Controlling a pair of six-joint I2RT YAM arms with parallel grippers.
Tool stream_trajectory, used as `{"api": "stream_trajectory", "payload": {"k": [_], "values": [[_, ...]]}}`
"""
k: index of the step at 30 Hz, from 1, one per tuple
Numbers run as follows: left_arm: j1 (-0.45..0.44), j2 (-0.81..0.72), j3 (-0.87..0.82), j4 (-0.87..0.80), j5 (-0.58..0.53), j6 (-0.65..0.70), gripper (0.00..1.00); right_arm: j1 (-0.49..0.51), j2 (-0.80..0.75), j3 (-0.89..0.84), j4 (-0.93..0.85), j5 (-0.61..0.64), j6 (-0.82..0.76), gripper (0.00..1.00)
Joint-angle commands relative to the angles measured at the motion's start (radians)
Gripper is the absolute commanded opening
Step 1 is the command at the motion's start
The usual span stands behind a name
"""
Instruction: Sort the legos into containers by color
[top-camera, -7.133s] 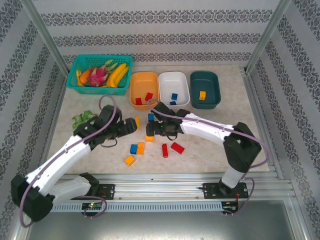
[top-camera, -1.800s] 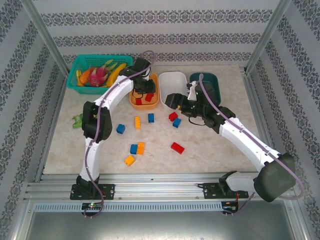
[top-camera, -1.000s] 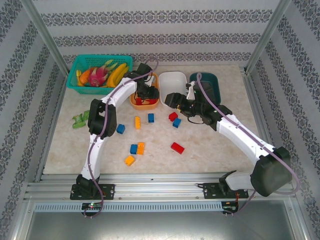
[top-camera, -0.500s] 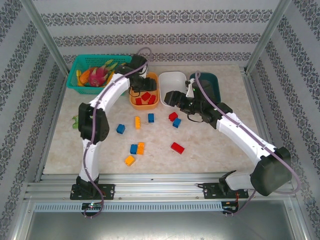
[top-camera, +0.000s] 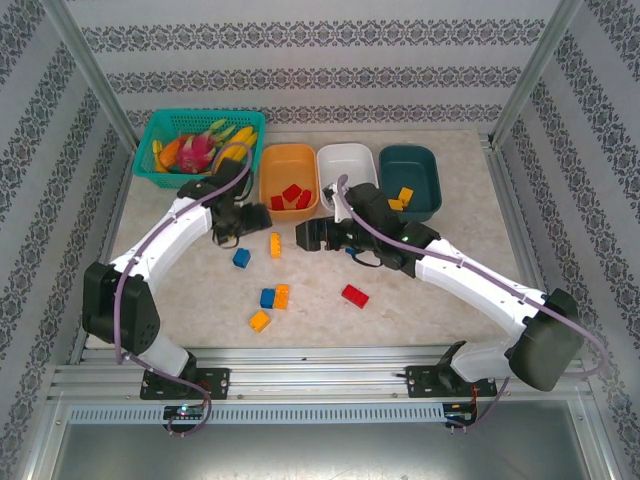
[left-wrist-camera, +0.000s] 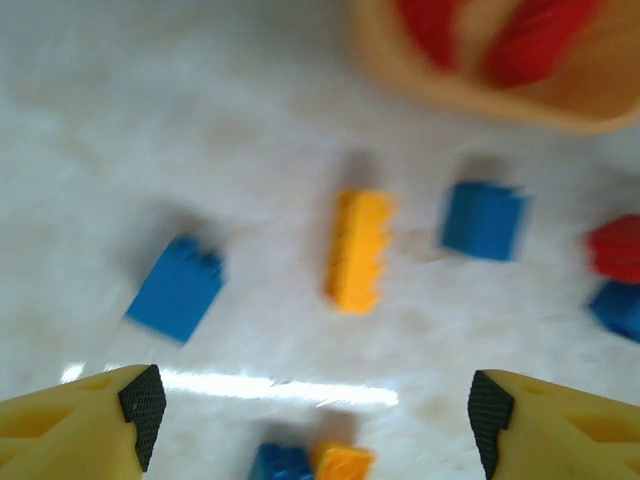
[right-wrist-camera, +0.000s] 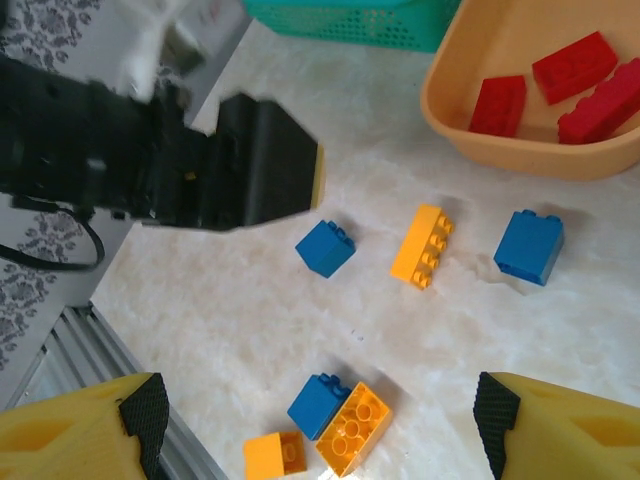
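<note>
Left gripper: fingers apart, nothing between them, over the loose legos at centre frame on the desk. Right gripper: fingers apart, empty, over the same group. Red bricks lie in the orange bin, upper centre. Two yellow bricks lie in the teal bin, upper right.

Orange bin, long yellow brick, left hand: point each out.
orange bin (top-camera: 283, 166), top view, bare floor at its far end.
long yellow brick (right-wrist-camera: 422, 246), right wrist view, its middle.
left hand (left-wrist-camera: 313, 405), left wrist view, midway between its fingertips.
</note>
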Motion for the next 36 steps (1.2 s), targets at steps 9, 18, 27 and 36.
{"api": "stream_trajectory", "payload": {"k": [9,18,27,36], "values": [[0.057,0.043,-0.121,0.022,-0.029,0.315,0.79,0.017,0.008,-0.052,-0.003,-0.012,-0.004,0.82],[0.059,0.195,-0.052,0.048,-0.088,0.571,0.83,0.006,0.002,-0.071,-0.009,-0.011,0.028,0.82],[0.058,0.323,-0.015,0.051,-0.044,0.564,0.56,-0.020,-0.001,-0.073,-0.010,-0.025,0.046,0.82],[0.057,0.270,-0.031,0.082,-0.018,0.506,0.25,-0.040,-0.001,-0.074,-0.011,-0.027,0.053,0.82]]}}
